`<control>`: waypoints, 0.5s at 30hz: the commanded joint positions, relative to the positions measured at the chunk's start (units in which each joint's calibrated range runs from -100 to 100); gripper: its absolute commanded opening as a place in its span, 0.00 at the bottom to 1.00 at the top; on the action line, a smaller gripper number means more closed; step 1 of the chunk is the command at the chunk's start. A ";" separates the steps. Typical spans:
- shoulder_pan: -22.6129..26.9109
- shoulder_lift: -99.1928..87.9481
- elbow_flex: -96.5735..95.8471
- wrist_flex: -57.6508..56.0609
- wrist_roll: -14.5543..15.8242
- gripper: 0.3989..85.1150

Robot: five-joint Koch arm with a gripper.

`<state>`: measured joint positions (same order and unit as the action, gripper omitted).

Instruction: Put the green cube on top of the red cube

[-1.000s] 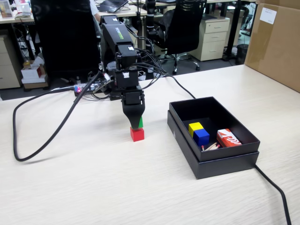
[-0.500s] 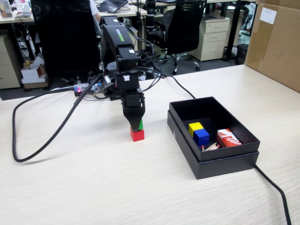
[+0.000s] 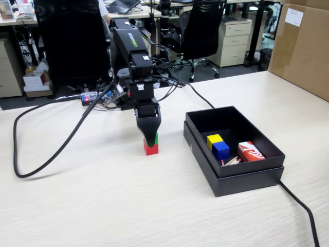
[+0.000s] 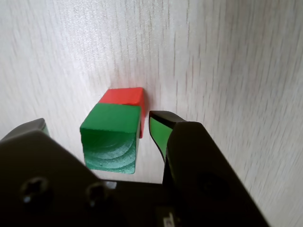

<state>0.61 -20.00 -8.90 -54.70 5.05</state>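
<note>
Green over red: the green cube [image 4: 113, 137] sits on top of the red cube [image 4: 124, 96], and in the fixed view the pair stands as a small stack on the pale wooden table [image 3: 103, 200], left of the black box [image 3: 234, 177]. My claw [image 4: 97, 126] hangs straight down over the stack, its jaws spread to either side of the green cube. In the wrist view I see a clear gap between the cube and my green-faced fingertip [image 4: 158, 133] on the right; the other fingertip [image 4: 40, 125] on the left stands well clear too, so I am not clamped on anything. The green cube looks slightly offset from the red one beneath it. Inside the box lie a yellow cube [image 3: 214, 139], a blue cube [image 3: 221, 150] and a red-and-white printed box [image 3: 250, 151].
</note>
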 commanded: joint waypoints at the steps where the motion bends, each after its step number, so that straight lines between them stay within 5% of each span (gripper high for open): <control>1: -0.05 -1.74 1.01 0.92 -0.24 0.54; 15: -0.83 -32.95 -3.34 0.92 -3.08 0.57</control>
<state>-0.12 -43.95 -13.19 -54.70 3.05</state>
